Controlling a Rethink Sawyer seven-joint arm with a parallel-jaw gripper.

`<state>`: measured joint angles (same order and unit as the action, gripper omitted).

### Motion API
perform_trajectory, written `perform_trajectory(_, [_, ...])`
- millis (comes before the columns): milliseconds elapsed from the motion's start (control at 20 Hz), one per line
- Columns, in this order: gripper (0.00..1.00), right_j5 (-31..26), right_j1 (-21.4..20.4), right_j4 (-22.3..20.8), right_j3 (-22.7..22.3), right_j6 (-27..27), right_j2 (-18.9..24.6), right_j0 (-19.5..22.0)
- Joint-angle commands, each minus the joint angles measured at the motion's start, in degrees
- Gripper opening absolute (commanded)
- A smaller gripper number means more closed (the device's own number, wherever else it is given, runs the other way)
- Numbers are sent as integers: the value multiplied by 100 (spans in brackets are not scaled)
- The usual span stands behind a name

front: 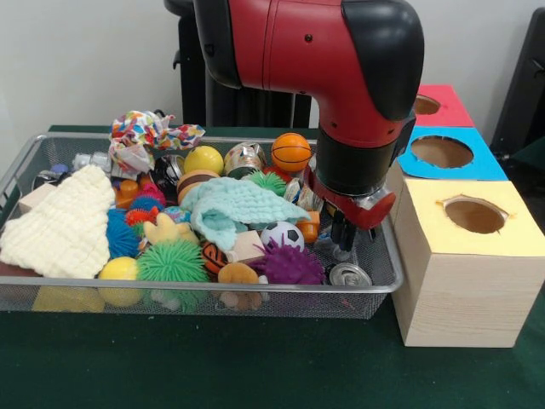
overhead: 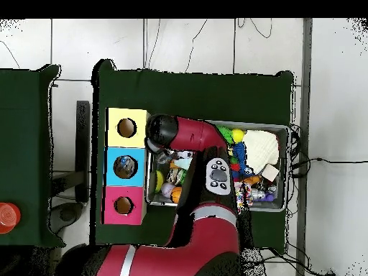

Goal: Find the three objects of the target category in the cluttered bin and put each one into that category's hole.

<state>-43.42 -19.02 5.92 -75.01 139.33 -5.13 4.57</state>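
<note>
Here the wire bin [front: 17,166] holds cloths, balls, spiky toys and cans. The gripper [front: 342,243] hangs inside its end nearest the yellow box [front: 464,281], just behind a can [front: 350,274]; whether it is open I cannot tell.

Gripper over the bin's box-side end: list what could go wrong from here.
1. The gripper hangs low at the clear plastic bottle behind the silver can beside the mesh bin's wall; descending, it might strike the wire.
2. The purple spiky ball and soccer ball crowd that spot, so a grasp could catch a neighbour.
</note>
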Motion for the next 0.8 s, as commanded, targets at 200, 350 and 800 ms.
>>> perform_trajectory(200, [0,139,155,-76,-269,635,2,-85])
perform_trajectory(350, [100,-6,179,-12,-255,690,-18,-124])
perform_trajectory(800, [100,-839,151,130,-189,852,-156,-218])
